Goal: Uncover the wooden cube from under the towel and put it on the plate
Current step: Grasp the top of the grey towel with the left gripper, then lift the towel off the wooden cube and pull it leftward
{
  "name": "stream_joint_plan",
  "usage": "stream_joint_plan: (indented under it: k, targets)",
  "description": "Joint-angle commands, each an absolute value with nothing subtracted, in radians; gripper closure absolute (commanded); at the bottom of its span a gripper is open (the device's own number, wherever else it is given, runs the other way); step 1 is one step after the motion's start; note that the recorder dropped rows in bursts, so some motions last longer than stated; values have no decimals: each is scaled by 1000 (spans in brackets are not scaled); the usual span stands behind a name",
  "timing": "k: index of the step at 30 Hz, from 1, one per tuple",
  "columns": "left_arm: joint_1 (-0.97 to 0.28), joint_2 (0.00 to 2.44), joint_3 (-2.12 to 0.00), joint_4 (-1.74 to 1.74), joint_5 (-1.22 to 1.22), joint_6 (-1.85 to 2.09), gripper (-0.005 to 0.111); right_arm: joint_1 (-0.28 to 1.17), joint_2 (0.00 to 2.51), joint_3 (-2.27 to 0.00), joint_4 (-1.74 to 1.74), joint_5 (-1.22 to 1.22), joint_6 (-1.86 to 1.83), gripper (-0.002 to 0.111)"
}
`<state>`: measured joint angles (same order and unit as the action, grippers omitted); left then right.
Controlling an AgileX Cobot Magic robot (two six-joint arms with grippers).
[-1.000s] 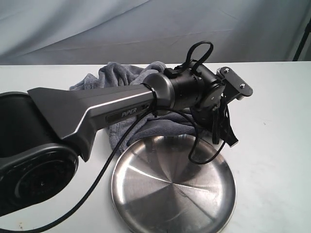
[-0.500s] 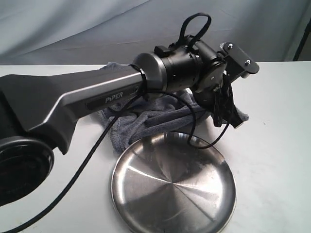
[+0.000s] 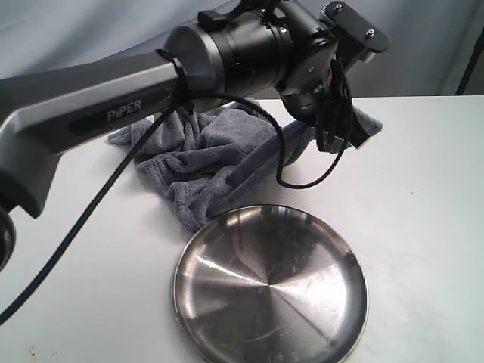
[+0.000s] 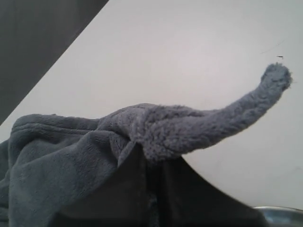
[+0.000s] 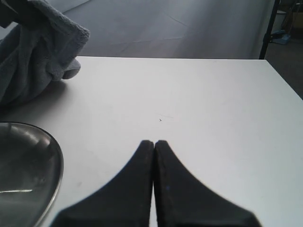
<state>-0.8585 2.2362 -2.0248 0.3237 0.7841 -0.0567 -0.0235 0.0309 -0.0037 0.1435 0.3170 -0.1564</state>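
The wooden cube is not seen in any view and is judged to lie under the towel (image 3: pixel 204 162), a plush dark grey fleece heaped at the far side of the white table (image 3: pixel 423 227). The plate (image 3: pixel 270 291), round scratched steel, lies bare on the near side. A towel fold is pinched in the left gripper (image 4: pixel 147 158). The right gripper (image 5: pixel 154 146) is pressed together on nothing. Risk: the cube may be dragged or tumbled off by the clinging fleece, or the fold may slip free.

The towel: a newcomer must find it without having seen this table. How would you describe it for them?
On the white table, look just behind the round shiny steel plate. The dark grey, plush fleecy towel lies crumpled there, one corner pinched in the left gripper. It is the only soft cloth; its neighbour, the plate, is hard and reflective.
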Motion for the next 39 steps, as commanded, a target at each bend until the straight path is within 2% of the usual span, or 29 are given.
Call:
stream_joint_plan:
  k: [1, 7, 12, 25, 39]
  targets:
    - [-838, 2189, -2032, 329, 835, -75, 107, -19, 33, 0, 135, 314, -156, 108]
    - [-834, 2131, -2032, 342, 864, -135, 107, -19, 33, 0, 135, 314, -156, 108]
    - [-834, 2116, -2032, 460, 984, -218, 107, -19, 33, 0, 135, 314, -156, 108]
    - [-834, 2067, -2032, 505, 992, -320, 107, -19, 33, 0, 135, 314, -156, 108]
    - [-743, 2015, -2030, 496, 1083, -323, 107, -19, 33, 0, 135, 314, -156, 108]
